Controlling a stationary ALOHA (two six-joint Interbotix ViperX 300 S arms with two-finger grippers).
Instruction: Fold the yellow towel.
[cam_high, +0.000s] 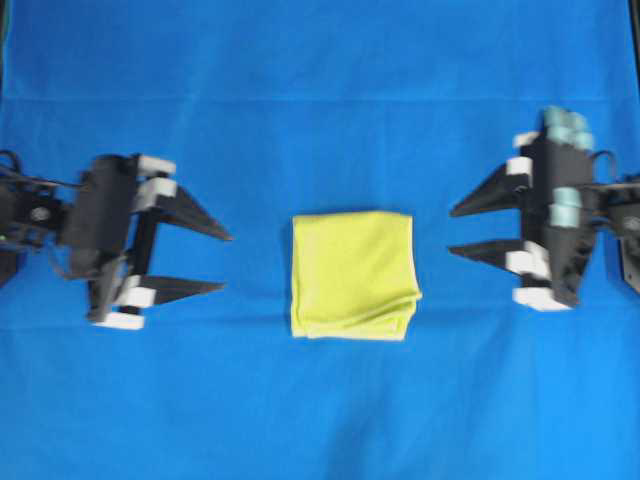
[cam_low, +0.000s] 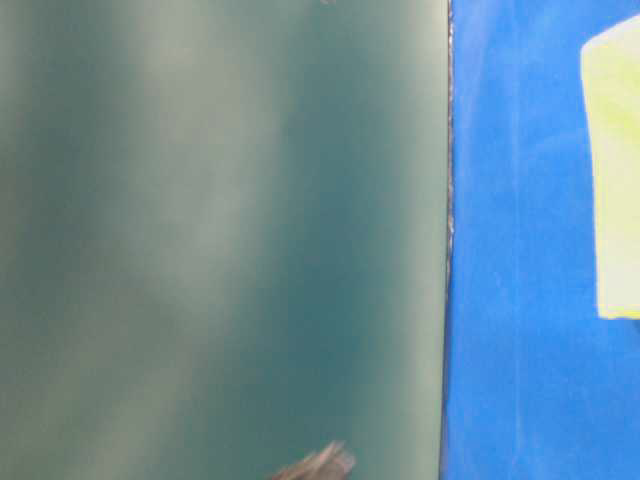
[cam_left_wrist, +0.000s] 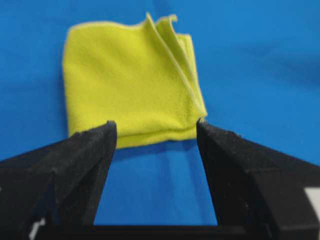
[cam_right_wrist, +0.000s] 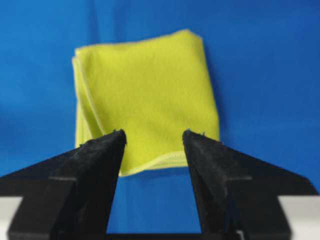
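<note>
The yellow towel (cam_high: 352, 274) lies folded into a small layered square in the middle of the big blue cloth (cam_high: 320, 420). Its stacked hems show along the near-right side. It also shows in the left wrist view (cam_left_wrist: 130, 80), the right wrist view (cam_right_wrist: 145, 92) and at the right edge of the table-level view (cam_low: 615, 170). My left gripper (cam_high: 226, 262) is open and empty, to the left of the towel and apart from it. My right gripper (cam_high: 452, 230) is open and empty, to the right of the towel and apart from it.
The blue cloth covers the whole work surface. In the table-level view a blurred dark green panel (cam_low: 220, 240) fills the left two thirds and hides most of the scene.
</note>
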